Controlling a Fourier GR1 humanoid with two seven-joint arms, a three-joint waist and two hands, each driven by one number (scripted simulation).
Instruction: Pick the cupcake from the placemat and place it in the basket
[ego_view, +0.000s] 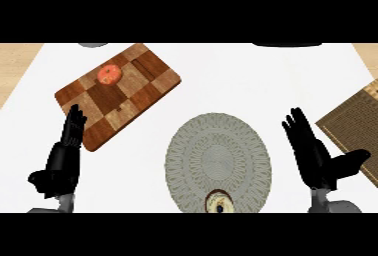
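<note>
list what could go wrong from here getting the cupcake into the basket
1. The cupcake sits at the near edge of the placemat, partly cut off by the view, so the right hand may well hide it while closing and could tip it.
2. The basket shows only partly at the right edge, so the drop spot may be hard to judge.

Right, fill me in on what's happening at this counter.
Nothing is held yet. The cupcake sits at the near edge of the round grey placemat. The left hand is open by the chequered board, which carries a round orange item. The right hand is open between the placemat and the basket at the right edge.
</note>
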